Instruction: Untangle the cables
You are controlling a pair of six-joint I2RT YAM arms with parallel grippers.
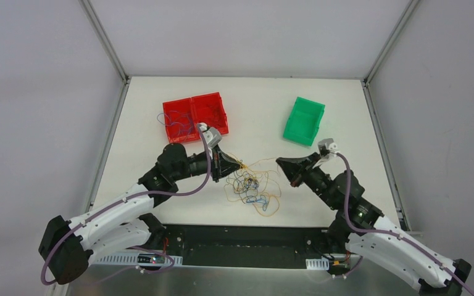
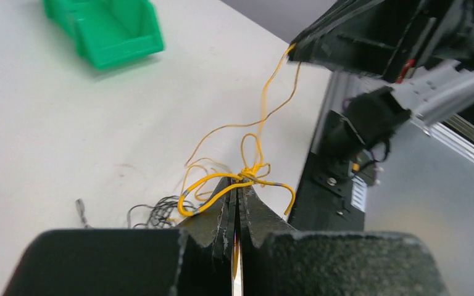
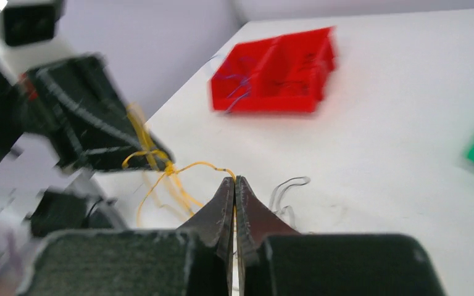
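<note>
From the top, a loose tangle of hair-thin yellow, orange, blue and black cables [image 1: 253, 188] lies on the white table [image 1: 345, 105] between the left gripper [image 1: 241, 165] and the right gripper [image 1: 279, 161]. Single strands are too fine to trace.

At the left wrist, the left gripper's fingers are pressed together on a knotted yellow strand that runs up to the right gripper's tip. The green plastic bin [image 2: 108, 28] is cut off at the top. A small white label [image 2: 358, 194] is unreadable.

At the right wrist, the right gripper's fingers are closed on the strand's other end. The red two-compartment plastic bin [image 3: 278, 68] is blurred.

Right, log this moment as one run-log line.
left gripper: shut on yellow cable | right gripper: shut on yellow cable | tangle: on table
</note>
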